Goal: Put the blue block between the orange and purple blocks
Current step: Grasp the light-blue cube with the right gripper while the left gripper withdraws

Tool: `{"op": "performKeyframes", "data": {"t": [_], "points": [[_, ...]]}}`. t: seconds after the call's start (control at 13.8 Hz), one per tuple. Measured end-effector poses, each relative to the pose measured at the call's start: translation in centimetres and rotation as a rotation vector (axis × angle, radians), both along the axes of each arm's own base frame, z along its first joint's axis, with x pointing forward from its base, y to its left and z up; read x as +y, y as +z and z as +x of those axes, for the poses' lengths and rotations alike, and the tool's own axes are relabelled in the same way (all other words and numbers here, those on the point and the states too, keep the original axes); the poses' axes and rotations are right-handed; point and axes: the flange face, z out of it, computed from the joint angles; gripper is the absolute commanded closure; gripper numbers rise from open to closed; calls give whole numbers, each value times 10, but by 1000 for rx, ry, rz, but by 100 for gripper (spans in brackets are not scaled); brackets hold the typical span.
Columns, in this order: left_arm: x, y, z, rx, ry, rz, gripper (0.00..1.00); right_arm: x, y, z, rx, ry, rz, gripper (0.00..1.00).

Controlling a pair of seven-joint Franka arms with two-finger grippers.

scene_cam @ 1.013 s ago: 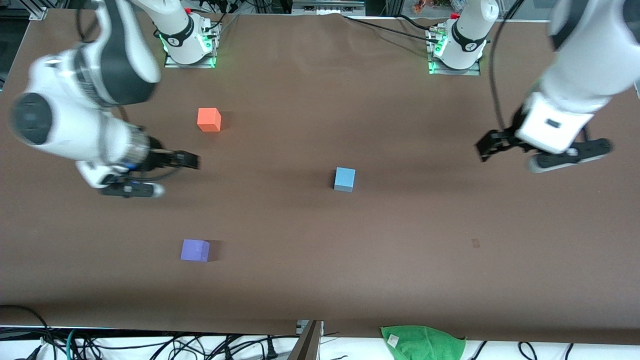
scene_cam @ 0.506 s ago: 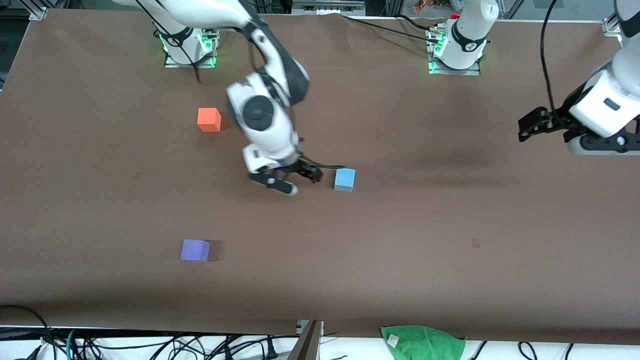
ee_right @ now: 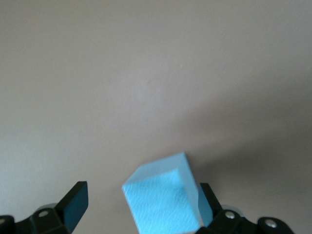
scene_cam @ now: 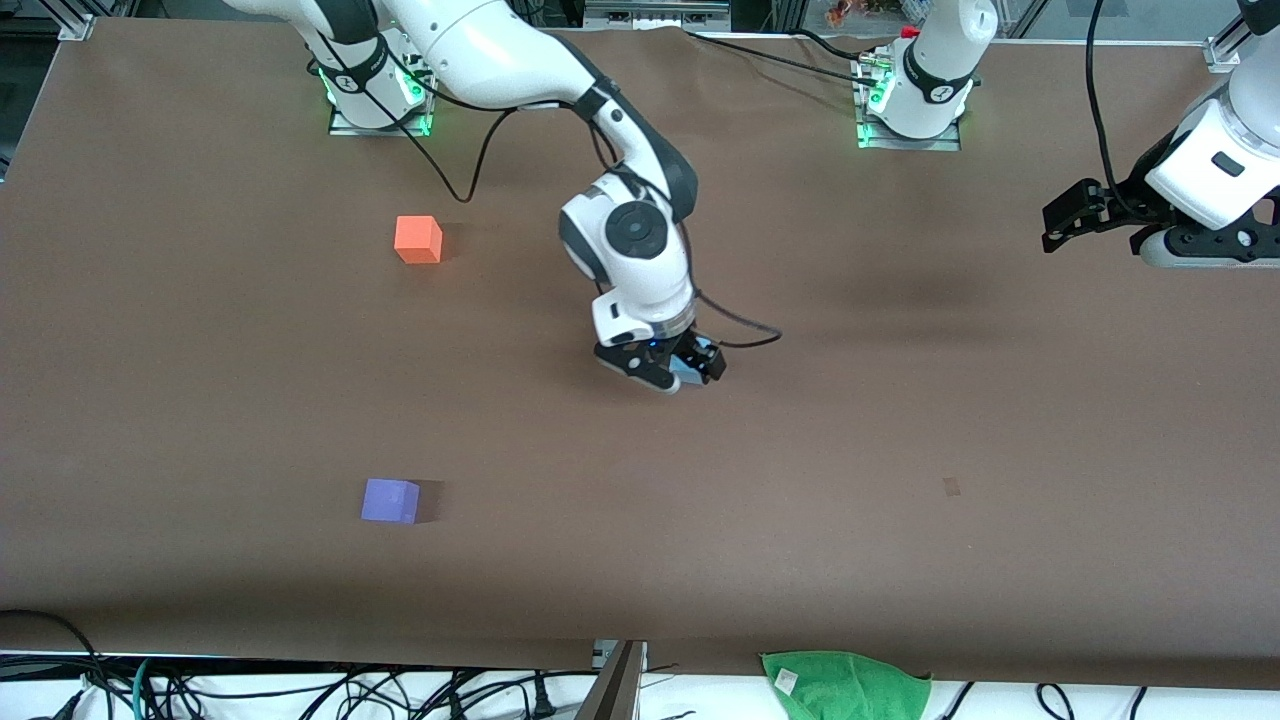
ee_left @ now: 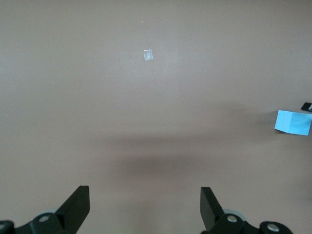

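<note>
The light sky-blue block rests on the brown table near its middle, mostly hidden under my right gripper. In the right wrist view the block sits between the open fingers of that gripper, close to one finger and apart from the other. The orange block lies toward the right arm's end, farther from the front camera. The purple block lies nearer to the camera, in line with the orange one. My left gripper is open and empty over the left arm's end. The blue block also shows in the left wrist view.
A green cloth lies off the table's near edge. A small square mark sits on the table toward the left arm's end and shows in the left wrist view. Cables run along the near edge.
My right arm swung from the right arm's end across the table and came down with its open fingers astride the blue block. My left arm drew back toward its end.
</note>
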Motion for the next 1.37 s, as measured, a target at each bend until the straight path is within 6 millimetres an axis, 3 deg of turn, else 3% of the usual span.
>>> {"op": "performKeyframes", "data": {"t": [0.22,0.87,0.94,1.23,1.3,1.37], "points": [[1,-3,0,7,2,1,0,22,-15,-26,-57,88,-73,0],[0,-4,-1,10,-1,1,0,17,-37,-29,-70,175,-176,1],[0,-4,-1,10,-1,1,0,17,-43,-31,-65,177,-183,9],[0,-4,-1,10,-2,1,0,16,-52,-32,-61,187,-191,70],[0,-4,-1,10,-2,1,0,17,-50,-31,-65,194,-190,81],[0,-4,-1,10,-3,1,0,16,-48,-28,-69,201,-190,83]]}}
